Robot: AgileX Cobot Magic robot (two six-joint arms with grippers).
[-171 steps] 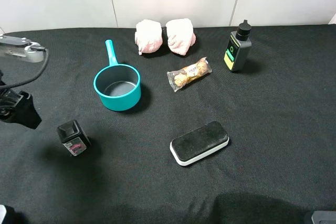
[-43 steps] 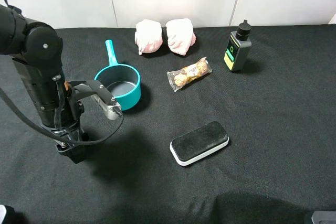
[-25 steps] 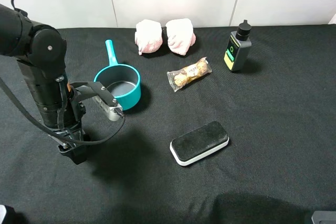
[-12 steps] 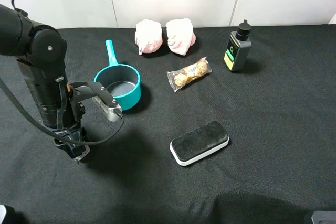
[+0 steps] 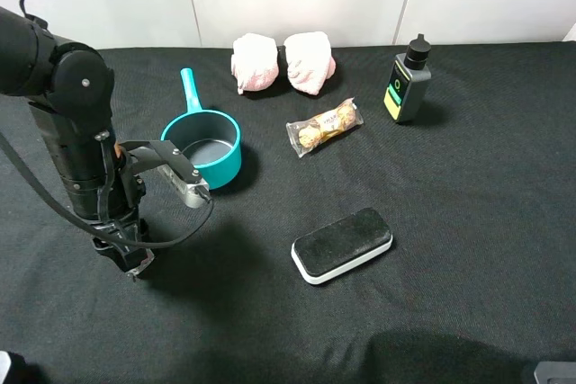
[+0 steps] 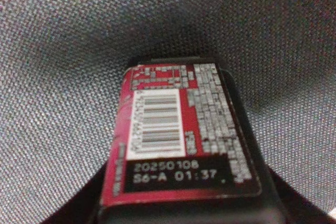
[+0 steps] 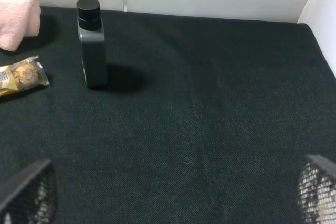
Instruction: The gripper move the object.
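Observation:
The object, a small black box with a red label and barcode [image 6: 178, 140], fills the left wrist view and sits between my left gripper's [image 6: 184, 211] dark fingers. In the exterior high view the left gripper [image 5: 129, 258] points straight down at the front left of the black cloth. It covers the box, so only a pinkish-grey corner [image 5: 137, 266] shows. The gripper looks shut on the box; I cannot tell whether the box touches the cloth. My right gripper [image 7: 173, 182] is open and empty, high over bare cloth at the front right.
A teal pot [image 5: 202, 146] stands just behind and right of the left arm. A black-and-white eraser block [image 5: 342, 245] lies mid-front. A wrapped chocolate pack [image 5: 324, 127], two pink cloths [image 5: 283, 62] and a black bottle [image 5: 408, 85] [image 7: 92, 45] sit further back.
The left arm came in from the left edge and settled straight down over the box. Over the last second it has barely shifted. The right arm has not moved.

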